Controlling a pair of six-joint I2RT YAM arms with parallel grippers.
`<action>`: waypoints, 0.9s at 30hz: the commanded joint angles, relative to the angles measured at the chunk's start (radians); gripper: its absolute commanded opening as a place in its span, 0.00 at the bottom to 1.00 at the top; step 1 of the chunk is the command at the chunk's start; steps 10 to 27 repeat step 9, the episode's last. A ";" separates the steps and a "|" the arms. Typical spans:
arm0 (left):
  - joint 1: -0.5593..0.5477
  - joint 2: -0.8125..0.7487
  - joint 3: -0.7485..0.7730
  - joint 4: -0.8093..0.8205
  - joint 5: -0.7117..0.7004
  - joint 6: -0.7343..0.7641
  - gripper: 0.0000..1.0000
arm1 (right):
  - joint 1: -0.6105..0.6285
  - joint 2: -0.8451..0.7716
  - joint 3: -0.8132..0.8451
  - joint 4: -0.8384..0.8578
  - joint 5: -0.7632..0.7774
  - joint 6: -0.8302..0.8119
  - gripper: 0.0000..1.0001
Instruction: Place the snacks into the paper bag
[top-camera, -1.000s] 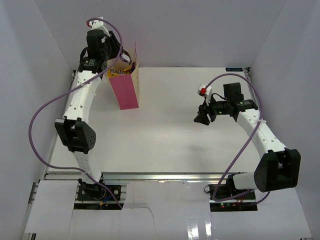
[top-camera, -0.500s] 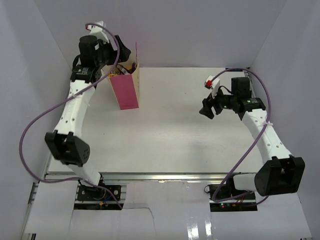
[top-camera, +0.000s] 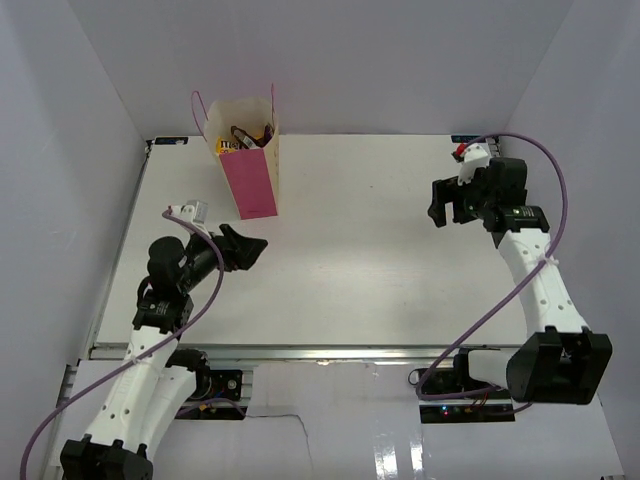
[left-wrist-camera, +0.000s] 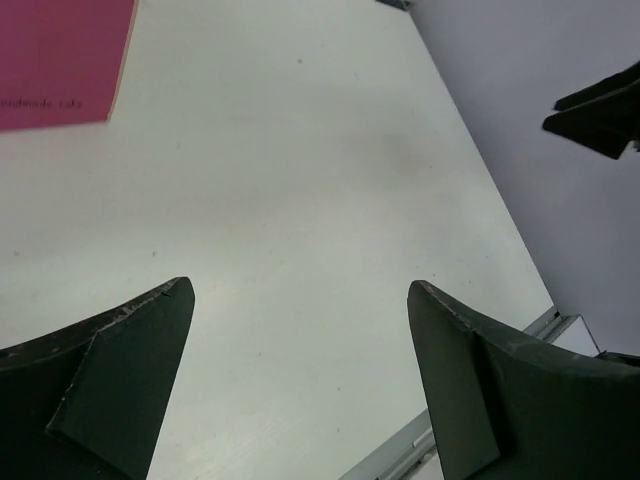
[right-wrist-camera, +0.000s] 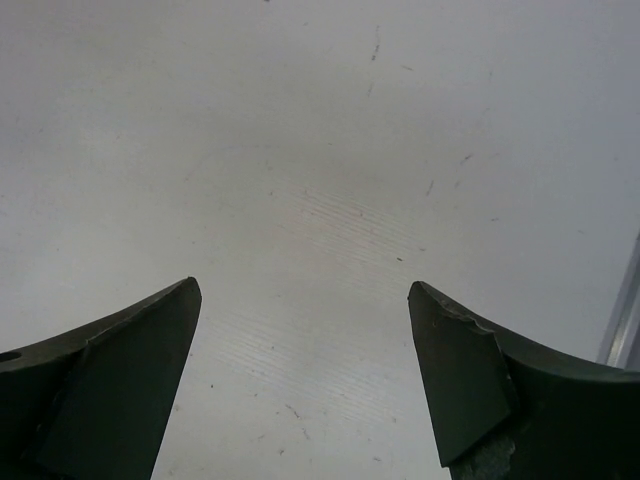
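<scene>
Tabletop (top-camera: 380, 260): paper bag (top-camera: 250, 178) (upright) beyond jaws

Table (top-camera: 380, 260): I see a flat white top filling most of my overhead view.
Walls (top-camera: 380, 60): I have pale grey panels on the left, far and right sides, standing at the Table's edges.
Rail (top-camera: 330, 352): a silver metal strip runs along the near edge of the Table.
Sheet (top-camera: 350, 430): a glossy white board lies below the Rail, its upper edge ragged in places.
Tag (top-camera: 468, 138): a small dark label sits at the far right corner; I cannot read it.
Scuffs (right-wrist-camera: 350, 215): my right wrist view shows faint specks and fine parallel lines on the white top.
</scene>
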 joint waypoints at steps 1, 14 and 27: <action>0.001 -0.093 -0.050 -0.020 -0.045 -0.016 0.98 | 0.005 -0.097 -0.036 0.110 0.174 0.066 0.90; 0.001 -0.052 -0.014 -0.088 -0.067 0.037 0.98 | 0.005 -0.140 -0.088 0.106 0.233 0.046 0.90; 0.001 -0.052 -0.014 -0.088 -0.067 0.037 0.98 | 0.005 -0.140 -0.088 0.106 0.233 0.046 0.90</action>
